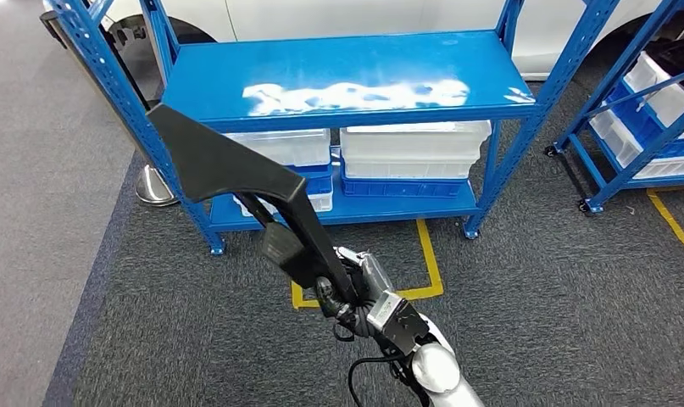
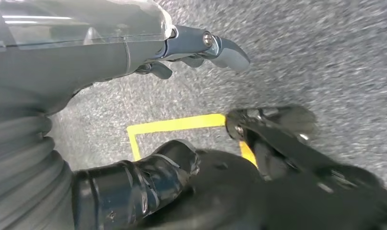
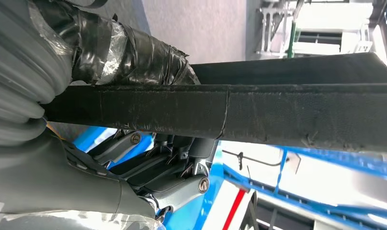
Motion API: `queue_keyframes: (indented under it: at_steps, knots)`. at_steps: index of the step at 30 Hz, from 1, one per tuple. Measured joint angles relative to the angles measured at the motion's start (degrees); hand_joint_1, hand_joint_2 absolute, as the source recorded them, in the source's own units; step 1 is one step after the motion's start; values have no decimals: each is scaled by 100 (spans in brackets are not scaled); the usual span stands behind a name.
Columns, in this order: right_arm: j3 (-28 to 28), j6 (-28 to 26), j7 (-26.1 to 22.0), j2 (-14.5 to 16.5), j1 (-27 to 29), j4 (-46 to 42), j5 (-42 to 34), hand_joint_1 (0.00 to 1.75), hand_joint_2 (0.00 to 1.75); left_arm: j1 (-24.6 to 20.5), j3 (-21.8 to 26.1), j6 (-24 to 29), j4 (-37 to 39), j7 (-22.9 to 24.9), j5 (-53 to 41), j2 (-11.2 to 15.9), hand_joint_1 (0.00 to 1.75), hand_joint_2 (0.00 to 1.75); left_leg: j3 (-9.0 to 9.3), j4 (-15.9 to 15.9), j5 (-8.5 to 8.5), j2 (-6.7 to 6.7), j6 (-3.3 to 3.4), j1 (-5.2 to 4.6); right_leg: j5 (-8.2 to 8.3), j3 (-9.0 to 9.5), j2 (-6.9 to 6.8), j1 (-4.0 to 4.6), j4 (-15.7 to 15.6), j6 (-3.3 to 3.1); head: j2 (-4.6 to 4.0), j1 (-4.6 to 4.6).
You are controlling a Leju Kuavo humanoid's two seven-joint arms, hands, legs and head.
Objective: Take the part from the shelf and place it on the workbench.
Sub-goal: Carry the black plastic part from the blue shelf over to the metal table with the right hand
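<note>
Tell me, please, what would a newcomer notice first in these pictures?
First, the long black part, gripped at its lower end by the right hand and rising toward the blue shelf. Next, the white bins on the shelf's lower level, and the yellow floor tape on the grey carpet in front.

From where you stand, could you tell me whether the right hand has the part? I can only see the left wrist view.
Observer: Yes, the right hand grips a long black part near its narrow end.
Operator: Thank you. Which way does it point?
Observer: Its wide end points up and forward, in front of the blue shelf.
Operator: And what is on that shelf?
Observer: White bins sit on its lower level.
</note>
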Motion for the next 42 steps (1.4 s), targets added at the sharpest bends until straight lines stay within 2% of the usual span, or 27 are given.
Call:
queue_keyframes:
  at_steps: [2,3,4,6,8,10,11,12,14,15,16,18,20,22,24,26,27,28,29,31,33,34,36,38,39,41,42]
  knots:
    - [13,12,-25,0,1,-26,18,169,175,-18,0,-2,0,-4,-13,0,0,175,571,-791,-76,-15,27,-9,89,-166,3,3,109,64,1,2]
    - [22,14,-34,0,2,-41,22,169,175,-25,0,-3,0,-5,-20,0,0,175,740,-1059,-169,-26,54,-18,134,-207,1,8,143,96,1,5]
    - [33,14,-41,-1,3,-52,26,169,175,-28,0,-3,0,-7,-30,0,0,175,794,-1186,-219,-36,92,-36,184,-227,-2,9,152,127,1,8]
    - [60,22,-54,-4,8,-57,32,169,175,-26,0,-3,1,-5,-45,-2,0,175,716,-1191,-136,-28,186,-33,242,-253,5,0,147,190,1,15]
    - [81,30,-60,-12,17,-58,38,169,175,-31,0,0,2,-1,-55,-3,0,175,587,-1201,12,6,297,-24,-123,-362,27,-17,409,243,0,19]
    - [94,34,-62,-21,25,-58,40,169,175,-40,0,1,2,2,-62,-2,0,175,411,-1195,164,28,361,-38,-754,-524,36,-34,1062,277,0,20]
    - [100,39,-63,-27,29,-57,40,169,175,-39,0,-2,2,2,-64,-2,0,175,316,-1188,239,32,369,-48,-929,-575,36,-36,1411,289,0,18]
    - [107,45,-63,-34,34,-56,40,169,175,-38,0,-3,2,2,-67,-2,0,175,208,-1177,313,36,369,-57,-967,-574,37,-37,1671,296,0,19]
    - [121,70,-63,-44,42,-56,38,169,175,-36,0,-6,2,2,-71,-2,0,175,-9,-1146,450,40,357,-73,-710,-317,37,-38,1678,278,0,18]
    - [130,86,-63,-45,42,-56,34,169,175,-38,-1,-8,2,3,-75,-2,0,175,-99,-1130,513,38,346,-79,-580,-34,39,-33,1387,248,0,17]
    - [141,102,-63,-45,39,-56,31,169,175,-39,-2,-10,2,3,-83,-3,0,175,-167,-1115,568,33,330,-89,-560,318,41,-20,964,208,0,17]
    - [178,129,-65,-42,32,-56,26,169,175,-39,-5,-17,2,3,-98,-5,0,175,-230,-1109,674,28,277,-96,-718,882,45,19,170,144,0,16]
    - [224,148,-67,-41,33,-49,25,169,175,-37,-8,-21,2,3,-105,-7,0,175,-250,-1145,792,29,202,-82,-766,1001,46,55,-130,106,0,16]
    - [263,163,-68,-40,37,-31,25,169,175,-39,-10,-22,2,4,-111,-6,0,175,-316,-1096,714,15,139,-59,-618,893,23,46,-170,37,0,17]
    - [295,180,-72,-38,39,-18,25,169,175,-41,-13,-22,2,9,-120,-6,0,175,-470,-698,204,0,101,-41,-458,737,1,24,-194,-38,0,11]
    - [320,190,-76,-39,41,-7,25,169,175,-33,-15,-22,2,19,-137,-6,0,175,-619,-5,-335,-2,65,-31,-314,549,-1,32,-177,-66,0,4]
    - [328,190,-77,-39,42,-1,25,169,175,-30,-16,-22,2,24,-146,-5,0,175,-637,297,-416,-2,46,-27,-243,445,-5,35,-159,-60,0,4]
    - [333,189,-77,-40,44,5,25,169,175,-30,-16,-22,2,29,-155,-5,0,175,-595,459,-344,-2,30,-24,-176,335,-10,34,-134,-50,0,3]
    - [336,187,-77,-40,45,8,25,169,175,-32,-17,-22,2,33,-159,-4,0,175,-467,443,-178,-1,18,-19,-114,221,-15,28,-101,-34,0,3]
    - [347,186,-79,-40,46,7,23,169,175,-37,-21,-22,2,40,-161,-4,0,175,63,-141,54,-4,10,-11,-12,2,-17,15,-5,13,0,2]
    - [356,186,-84,-40,44,5,20,169,175,-42,-25,-23,2,43,-163,-5,0,175,587,-909,-62,-20,49,-30,71,-142,-17,16,92,74,0,5]
    - [359,185,-86,-40,44,5,16,169,175,-45,-26,-23,2,43,-164,-5,0,175,707,-1127,-152,-29,79,-45,114,-177,-19,19,115,101,0,7]
    - [361,184,-90,-42,44,7,9,169,175,-43,-26,-25,4,46,-166,-7,0,175,672,-1194,-125,-26,173,-54,196,-205,-17,17,111,158,0,8]
    - [363,184,-92,-48,46,7,4,169,175,-48,-27,-25,7,54,-169,-6,0,175,593,-1208,-4,5,281,-41,-9,-283,11,1,255,219,0,10]
    - [364,184,-92,-52,50,7,2,169,175,-51,-28,-25,9,58,-170,-6,0,175,529,-1218,69,22,333,-34,-268,-360,25,-8,486,248,0,13]
    - [365,183,-92,-61,58,8,-4,169,175,-57,-29,-23,9,62,-173,-4,0,175,370,-1211,192,32,383,-50,-823,-528,37,-29,1194,286,0,15]
    - [365,182,-92,-66,62,8,-5,169,175,-56,-30,-24,9,63,-173,-4,0,175,283,-1207,248,33,388,-57,-935,-580,37,-34,1524,299,0,14]
